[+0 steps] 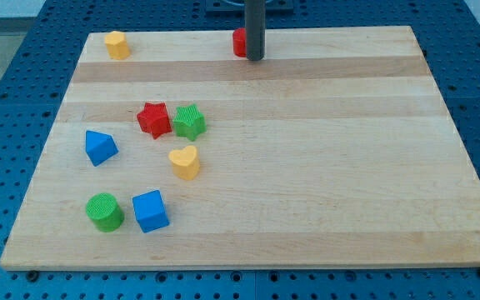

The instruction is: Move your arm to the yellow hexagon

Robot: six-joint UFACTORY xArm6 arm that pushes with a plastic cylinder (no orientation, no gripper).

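The yellow hexagon (117, 44) sits near the top left corner of the wooden board (307, 167). My tip (255, 58) is at the top middle of the board, far to the right of the yellow hexagon. The tip stands right beside a red block (239, 42), which the rod partly hides, so its shape cannot be made out.
A red star (152, 118) and a green star (189, 122) sit side by side left of centre. A blue triangle (99, 147), a yellow heart (185, 162), a green cylinder (105, 212) and a blue cube (150, 210) lie lower left.
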